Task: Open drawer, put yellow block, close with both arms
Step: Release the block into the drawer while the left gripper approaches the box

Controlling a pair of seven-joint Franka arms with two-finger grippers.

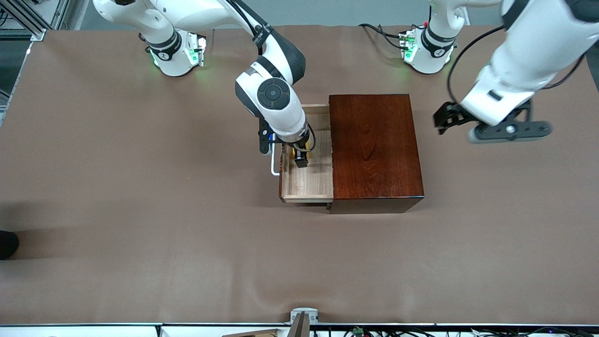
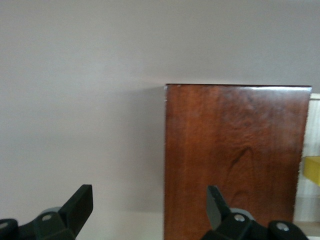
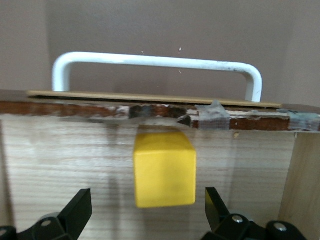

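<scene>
Yellow block (image 3: 164, 168) lies on the floor of the pulled-out drawer (image 1: 306, 182), close to its front panel, and I see it between the spread, released fingers of my right gripper (image 1: 300, 157), apart from both. That arm reaches steeply down into the tray. My left gripper (image 1: 486, 126), fingers apart and empty, moves over the tabletop beside the box (image 1: 374, 150).

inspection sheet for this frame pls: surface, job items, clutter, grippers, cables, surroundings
Surface: brown table cover, lightly creased.
Job's things: drawer pulled open from the wooden box; yellow block inside, by the drawer front with the white handle.
Clutter: black object at the left edge of the front view.
Grippers: right gripper open over the block, not touching; left gripper open, moving beside the box.
Cables: black cable on the left arm.
Surroundings: metal frame at the table corner.
</scene>
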